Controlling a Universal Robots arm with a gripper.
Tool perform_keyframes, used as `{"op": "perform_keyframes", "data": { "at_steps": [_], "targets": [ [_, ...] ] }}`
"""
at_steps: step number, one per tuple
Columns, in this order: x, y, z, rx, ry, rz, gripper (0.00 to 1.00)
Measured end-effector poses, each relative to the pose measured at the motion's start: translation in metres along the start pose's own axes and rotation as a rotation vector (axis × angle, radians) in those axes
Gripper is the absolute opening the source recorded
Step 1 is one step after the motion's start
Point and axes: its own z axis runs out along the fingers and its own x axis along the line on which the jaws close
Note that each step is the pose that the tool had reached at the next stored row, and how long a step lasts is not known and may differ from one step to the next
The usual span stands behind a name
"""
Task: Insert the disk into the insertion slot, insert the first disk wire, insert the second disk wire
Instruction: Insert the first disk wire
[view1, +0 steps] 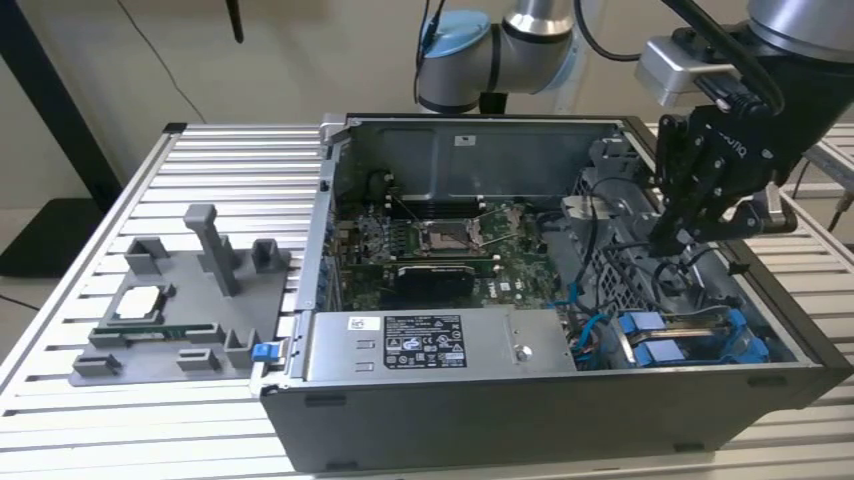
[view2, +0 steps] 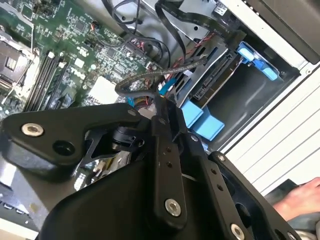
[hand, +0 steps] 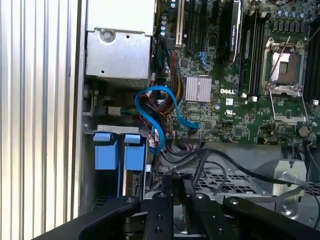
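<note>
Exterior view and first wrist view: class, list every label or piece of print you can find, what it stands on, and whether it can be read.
Large black sticker on the long grey metal power-supply box: white print, too small to read.
Small white label on the grey metal case wall: too small to read.
White lettering on the green motherboard, beside the silver finned heat sink: a maker's mark.

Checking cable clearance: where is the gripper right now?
In the exterior view, the gripper hangs inside the open computer case at the exterior view's right, among black cables and near the blue tabs.
</note>
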Motion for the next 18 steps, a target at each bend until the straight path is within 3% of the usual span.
{"op": "perform_keyframes", "data": {
  "at_steps": [13,18],
  "targets": [
    [0.0146,-0.0411,0.0104,-0.0176,-0.0003,0.001,0.00],
    [0.0243,-0.0431,0.0159,-0.0177,-0.0003,0.004,0.00]
  ]
}}
